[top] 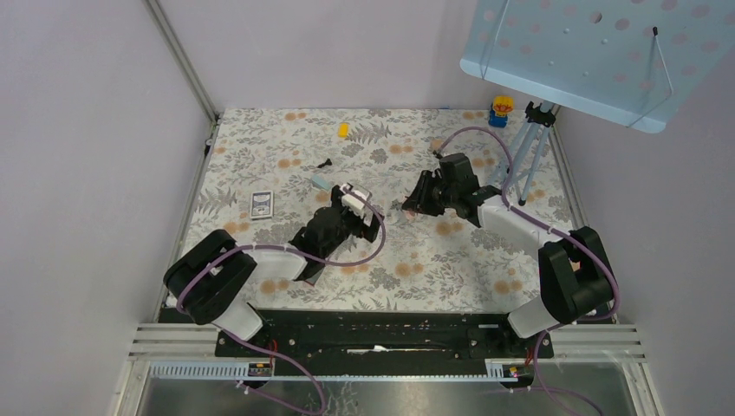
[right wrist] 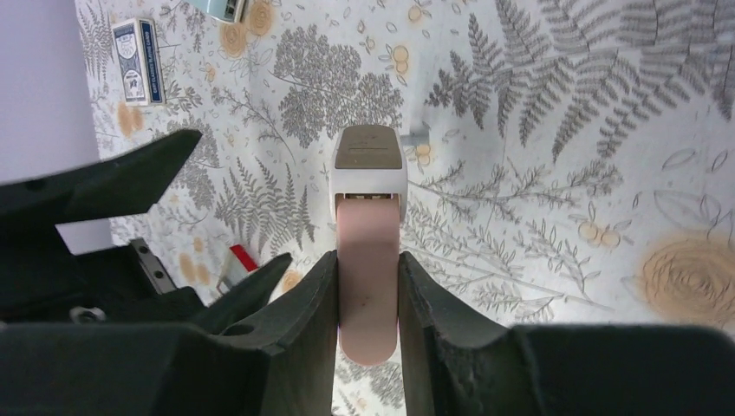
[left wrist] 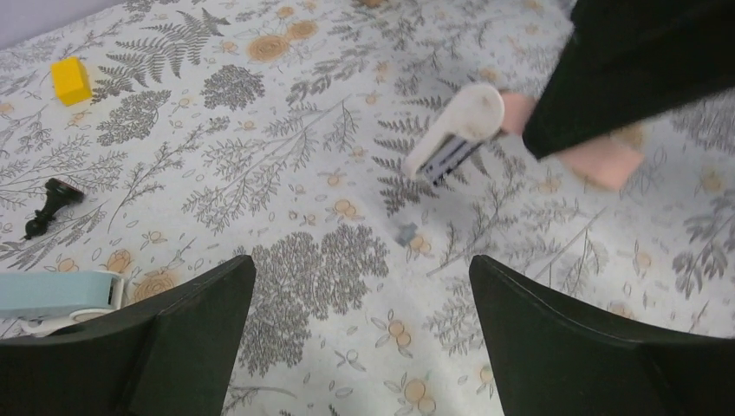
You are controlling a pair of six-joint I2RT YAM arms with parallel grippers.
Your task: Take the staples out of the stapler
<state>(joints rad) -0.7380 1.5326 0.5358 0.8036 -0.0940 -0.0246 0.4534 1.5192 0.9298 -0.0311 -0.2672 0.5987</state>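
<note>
Quick count: one pink stapler (right wrist: 368,260) and one tiny grey bit (left wrist: 406,232) just beside it. Left of the stapler: one card box (top: 261,204), one blue stapler, one small black piece (top: 325,163), one yellow block (top: 343,131). Right of it, further back: one toy figure (top: 501,110), one tripod (top: 529,156).

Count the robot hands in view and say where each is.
2. The left hand hangs open over the table near its middle; the right hand, just right of it, grips the pink stapler. None hidden.
</note>
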